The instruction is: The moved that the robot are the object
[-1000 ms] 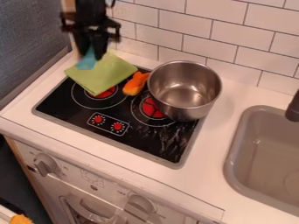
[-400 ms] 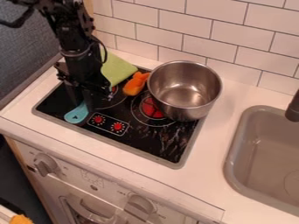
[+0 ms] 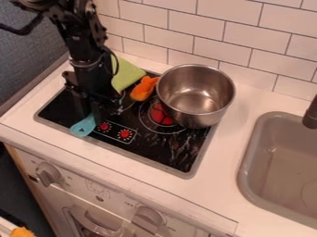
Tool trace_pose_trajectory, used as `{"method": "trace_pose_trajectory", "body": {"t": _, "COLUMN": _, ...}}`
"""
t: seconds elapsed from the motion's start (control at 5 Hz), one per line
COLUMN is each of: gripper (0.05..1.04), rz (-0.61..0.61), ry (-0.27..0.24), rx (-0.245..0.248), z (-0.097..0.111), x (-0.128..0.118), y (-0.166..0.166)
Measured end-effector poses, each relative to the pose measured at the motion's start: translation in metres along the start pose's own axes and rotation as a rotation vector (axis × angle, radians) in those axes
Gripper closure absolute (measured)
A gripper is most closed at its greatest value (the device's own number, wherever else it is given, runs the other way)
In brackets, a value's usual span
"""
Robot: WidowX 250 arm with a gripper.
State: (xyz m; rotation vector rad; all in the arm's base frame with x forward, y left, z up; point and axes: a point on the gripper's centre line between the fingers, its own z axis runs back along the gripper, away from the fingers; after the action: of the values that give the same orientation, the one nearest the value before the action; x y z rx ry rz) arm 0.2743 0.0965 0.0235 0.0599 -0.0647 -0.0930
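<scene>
Needed to settle spoon (image 3: 83, 127) flat on stove (image 3: 166, 151), then back straight off. Gripper had hold of spoon by its handle.

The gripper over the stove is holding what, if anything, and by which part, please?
The gripper holds the teal utensil by its narrower part, its rounded end pointing toward the stove's front edge.

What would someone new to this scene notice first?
Probably the shiny metal pot at the stovetop's back right. Next, the black robot arm over the left side, with a turquoise utensil just below its jaws, and something bright orange beside the pot.
</scene>
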Motion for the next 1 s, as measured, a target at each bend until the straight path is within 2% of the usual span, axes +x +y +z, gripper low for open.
{"method": "trace_pose_trajectory", "body": {"t": 0.2, "gripper": 0.361, "rz": -0.017, "ry": 0.004, "rx": -0.002, "z": -0.001, "x": -0.002, "y": -0.003}}
{"method": "trace_pose_trajectory", "body": {"t": 0.4, "gripper": 0.104, "rz": -0.035, "ry": -0.045, "rx": 0.009, "z": 0.014, "x": 0.001, "y": -0.005}}
{"method": "trace_pose_trajectory", "body": {"t": 0.6, "gripper": 0.079, "rz": -0.038, "ry": -0.091, "rx": 0.004, "z": 0.03, "x": 0.002, "y": -0.007}}
{"method": "trace_pose_trajectory", "body": {"t": 0.8, "gripper": 0.083, "rz": -0.032, "ry": -0.11, "rx": -0.013, "z": 0.037, "x": 0.002, "y": -0.01}}
{"method": "trace_pose_trajectory", "body": {"t": 1.0, "gripper": 0.083, "rz": -0.002, "ry": -0.097, "rx": -0.04, "z": 0.039, "x": -0.002, "y": -0.011}}
